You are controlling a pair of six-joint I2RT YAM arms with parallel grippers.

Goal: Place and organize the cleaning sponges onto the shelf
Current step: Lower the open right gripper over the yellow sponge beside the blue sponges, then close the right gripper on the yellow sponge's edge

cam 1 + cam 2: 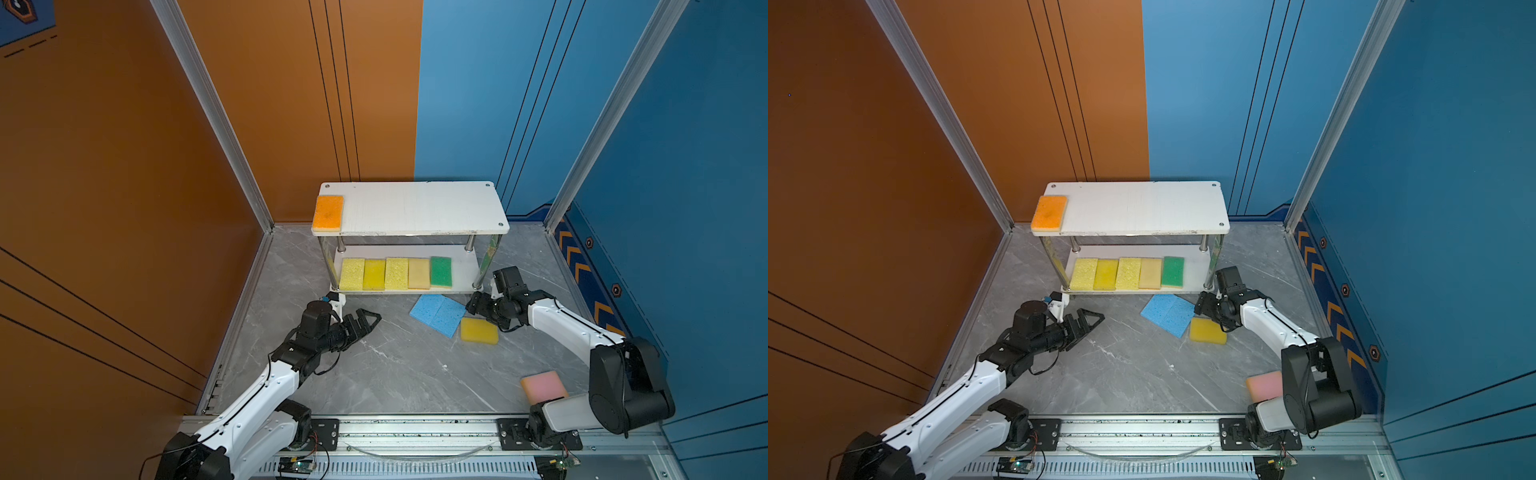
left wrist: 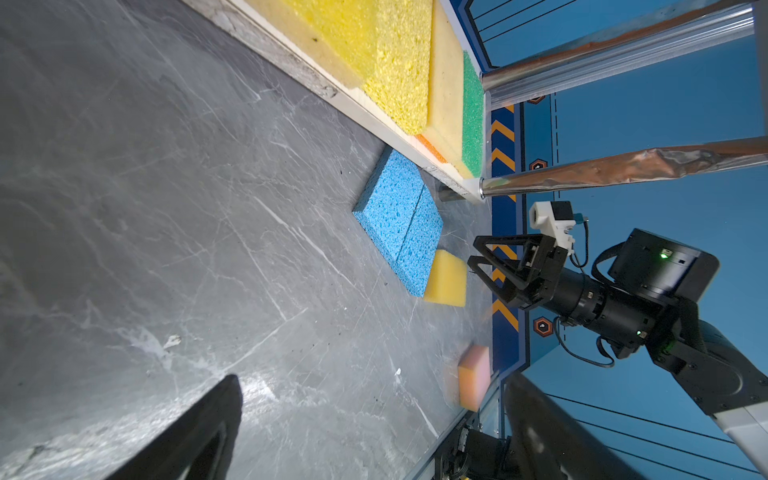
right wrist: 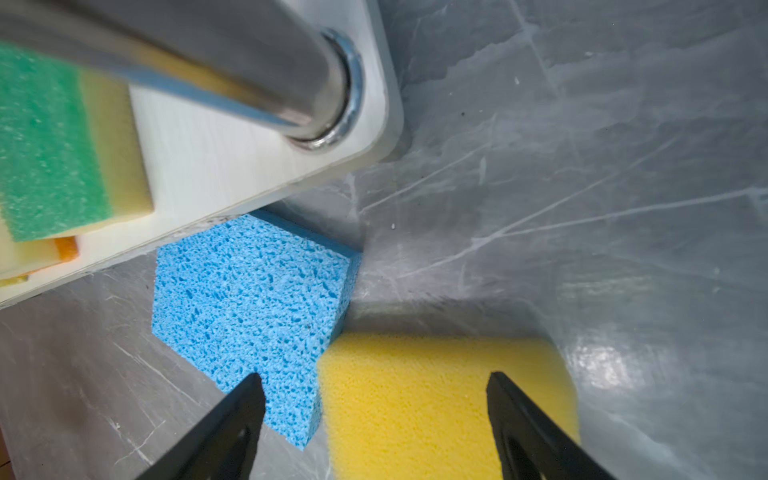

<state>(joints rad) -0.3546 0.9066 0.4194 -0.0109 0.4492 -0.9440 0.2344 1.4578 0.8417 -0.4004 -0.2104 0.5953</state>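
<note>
Here, right end effector [image 3: 374, 378] spread beside yellow sponge [image 3: 419, 415], near shelf [image 3: 216, 166].

Shelf [image 1: 415, 208] holds six sponges [image 1: 396, 273]; four on floor [image 1: 374, 374].

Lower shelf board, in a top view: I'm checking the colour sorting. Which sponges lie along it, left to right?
Porous yellow sponge, smooth yellow sponge, second porous yellow sponge, beige sponge, green sponge.

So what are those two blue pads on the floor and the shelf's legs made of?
The blue sponges look like matte cellulose foam, full of irregular open pores. The shelf's posts look like polished metal, probably chromed steel: they mirror the surroundings. The lower board is matte white; painted wood or laminate, hard to say.
</note>
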